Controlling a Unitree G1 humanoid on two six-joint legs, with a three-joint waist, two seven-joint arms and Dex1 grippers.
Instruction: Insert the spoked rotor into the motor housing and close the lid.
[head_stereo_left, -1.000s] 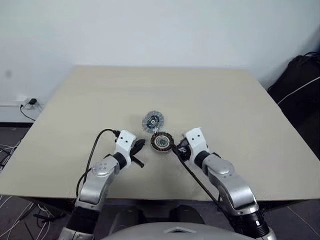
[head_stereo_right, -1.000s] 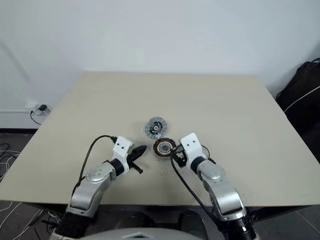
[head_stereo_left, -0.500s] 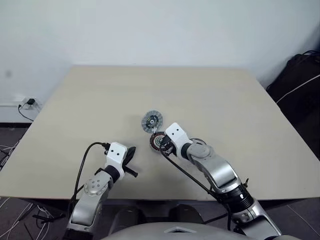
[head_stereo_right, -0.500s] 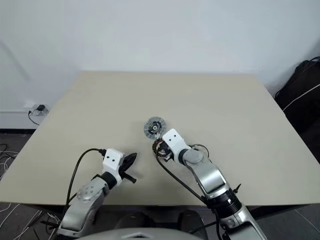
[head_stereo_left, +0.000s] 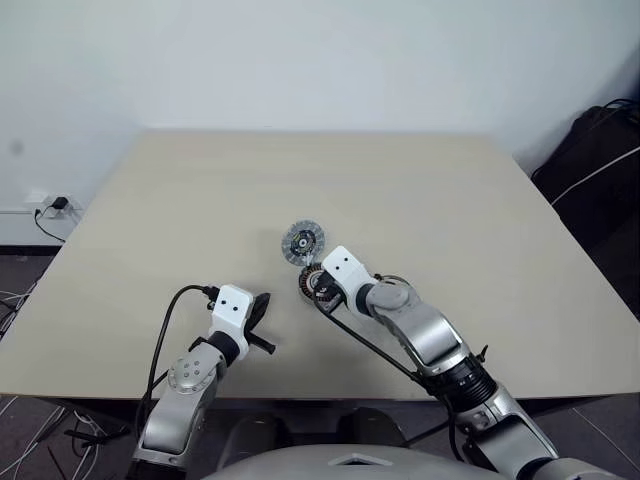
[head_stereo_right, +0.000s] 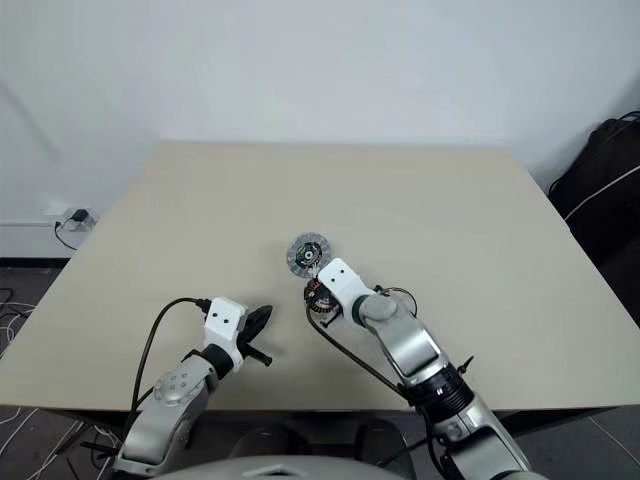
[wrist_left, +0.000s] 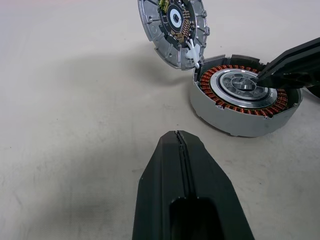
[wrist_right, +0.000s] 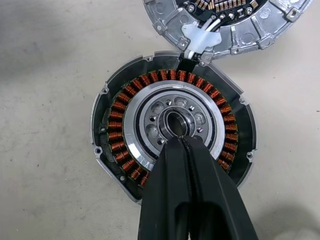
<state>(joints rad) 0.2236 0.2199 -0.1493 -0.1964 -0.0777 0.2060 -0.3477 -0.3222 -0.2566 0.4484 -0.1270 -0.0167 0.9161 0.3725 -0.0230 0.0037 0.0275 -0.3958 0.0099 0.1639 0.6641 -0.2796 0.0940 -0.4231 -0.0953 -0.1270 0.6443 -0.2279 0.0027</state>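
Note:
The motor housing, a dark ring lined with copper windings, lies on the table near its front middle. The spoked rotor, a silvery wheel with round openings, sits inside it. The lid leans tilted against the housing's far rim, its dark-hubbed face showing. My right gripper is shut, and its tips rest on the rim of the rotor's central hub. To the left of the housing my left gripper is shut on nothing, just above the table and apart from it.
The beige table is bare around the parts. A black bag stands on the floor at the right. A wall socket with cables is at the left. Black cables trail from both wrists.
My right gripper swung left over the housing, tipped down and closed onto the rotor's hub. Early in the second my left arm drew back toward the table's front edge, then held still.

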